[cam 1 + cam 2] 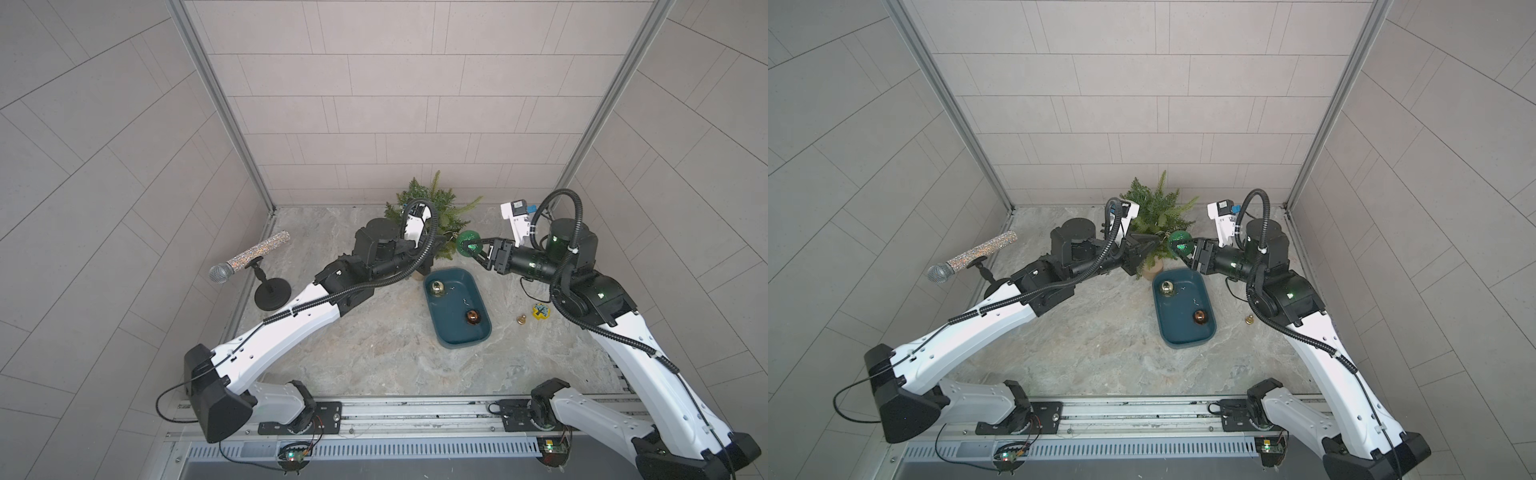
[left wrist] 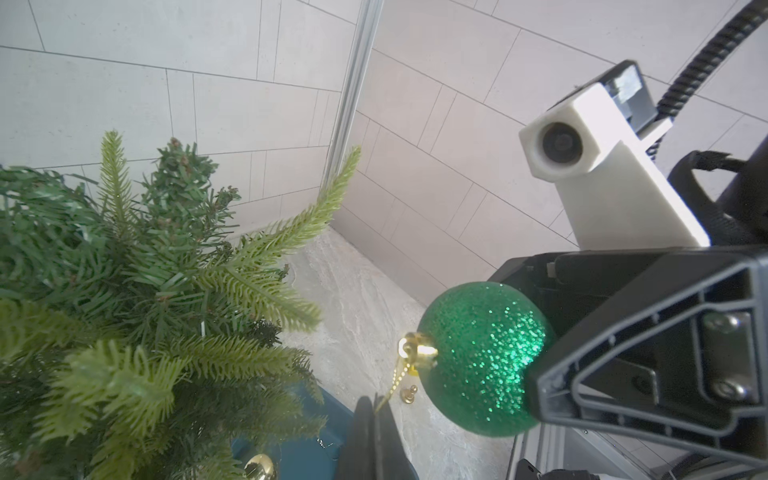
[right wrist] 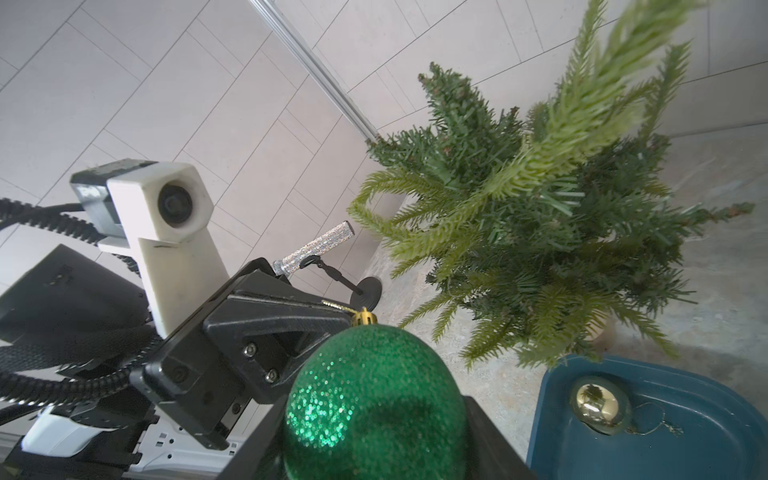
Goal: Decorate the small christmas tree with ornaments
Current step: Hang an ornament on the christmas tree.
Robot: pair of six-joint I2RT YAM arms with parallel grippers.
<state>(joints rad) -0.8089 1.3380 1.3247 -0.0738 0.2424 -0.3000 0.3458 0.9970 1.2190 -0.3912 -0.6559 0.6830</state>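
Holds the glittery green ornament [image 2: 482, 357] in the right hand [image 1: 1181, 248], forearm level, just beside the small christmas tree [image 1: 432, 203], pinches its gold cord [image 2: 395, 374] in the closed left hand [image 2: 374, 419] opposite, gold ornament [image 1: 437, 286] and copper ornament [image 1: 473, 316] lying in the teal tray [image 1: 457, 341].

Both top views look down from high above the front of the bench [image 1: 374, 353] and show nearly the same whole scene. Each wrist camera sits close, facing the other across the green ball [image 2: 482, 357] beside the tree [image 3: 540, 232].
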